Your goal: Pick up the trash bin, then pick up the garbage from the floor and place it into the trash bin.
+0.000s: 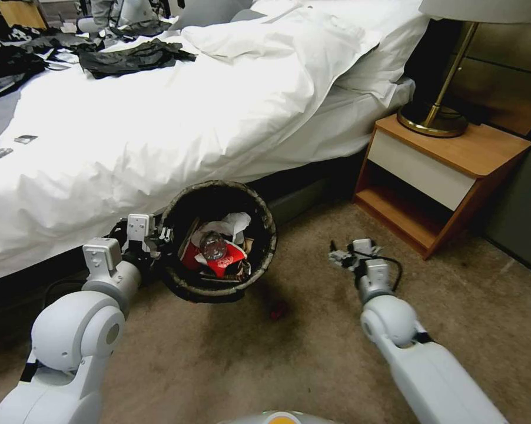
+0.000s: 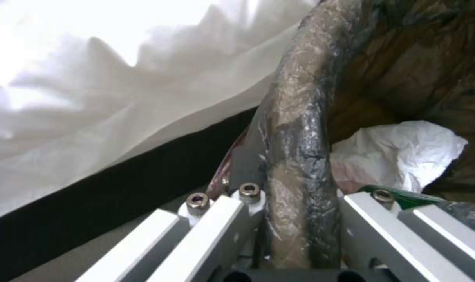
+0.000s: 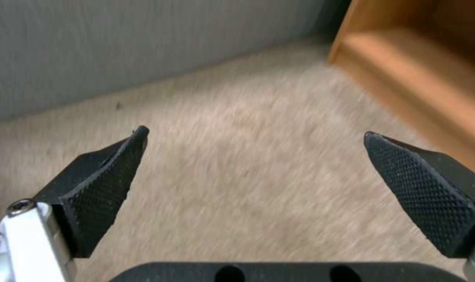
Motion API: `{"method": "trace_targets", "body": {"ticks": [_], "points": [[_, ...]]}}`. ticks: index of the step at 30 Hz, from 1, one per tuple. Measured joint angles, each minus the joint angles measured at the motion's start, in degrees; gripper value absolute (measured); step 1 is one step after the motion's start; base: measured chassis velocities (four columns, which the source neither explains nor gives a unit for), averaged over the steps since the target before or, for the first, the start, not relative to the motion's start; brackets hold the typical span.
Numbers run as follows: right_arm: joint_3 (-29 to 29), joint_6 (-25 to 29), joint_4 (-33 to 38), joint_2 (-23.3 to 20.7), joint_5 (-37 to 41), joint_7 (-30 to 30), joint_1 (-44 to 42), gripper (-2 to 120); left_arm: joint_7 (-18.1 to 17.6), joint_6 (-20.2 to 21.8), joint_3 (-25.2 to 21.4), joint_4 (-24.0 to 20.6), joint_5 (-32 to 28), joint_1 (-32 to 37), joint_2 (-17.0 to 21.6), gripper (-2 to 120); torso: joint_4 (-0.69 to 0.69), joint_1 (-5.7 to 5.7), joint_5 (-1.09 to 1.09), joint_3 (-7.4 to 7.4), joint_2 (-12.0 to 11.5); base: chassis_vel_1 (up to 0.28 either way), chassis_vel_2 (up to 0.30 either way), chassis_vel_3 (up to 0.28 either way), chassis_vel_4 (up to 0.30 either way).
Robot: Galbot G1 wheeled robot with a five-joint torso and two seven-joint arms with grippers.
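The trash bin, dark liner over its rim, hangs above the floor beside the bed. My left gripper is shut on its rim. Inside lie garbage pieces: a red-and-white wrapper, white tissue and a clear bottle. A small red piece of garbage lies on the carpet just below the bin. My right gripper hovers open over bare carpet to the right, near the nightstand, with nothing between its fingers.
The bed with white duvet runs along the left and back. A wooden nightstand with a brass lamp stands at the right. Dark clothes lie on the bed. Open carpet stretches across the foreground.
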Motion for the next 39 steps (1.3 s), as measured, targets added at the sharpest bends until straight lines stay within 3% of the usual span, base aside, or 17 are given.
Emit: {"method": "trace_targets", "body": {"ticks": [12,23,39], "points": [[-6.33,-1.57,-8.19,4.07,4.64,0.03,2.72,100,-0.01,0.00,0.74,1.22,0.25,-0.87,-0.16,1,-0.01,0.00,-0.01,0.00,0.00,0.000,0.000,0.000,0.000],[-11.60,-3.99,-9.95,6.30,7.55,2.18,3.93,100,0.03,0.00,0.76,1.94,0.48,-1.13,-0.31,1,0.00,0.00,-0.01,0.00,0.00,0.000,0.000,0.000,0.000],[-13.45,-4.26,-14.28,8.26,8.44,2.44,3.74,100,0.20,0.00,1.28,2.39,0.86,-1.16,-0.90,1,-0.01,0.00,0.00,0.00,0.00,0.000,0.000,0.000,0.000]]}}
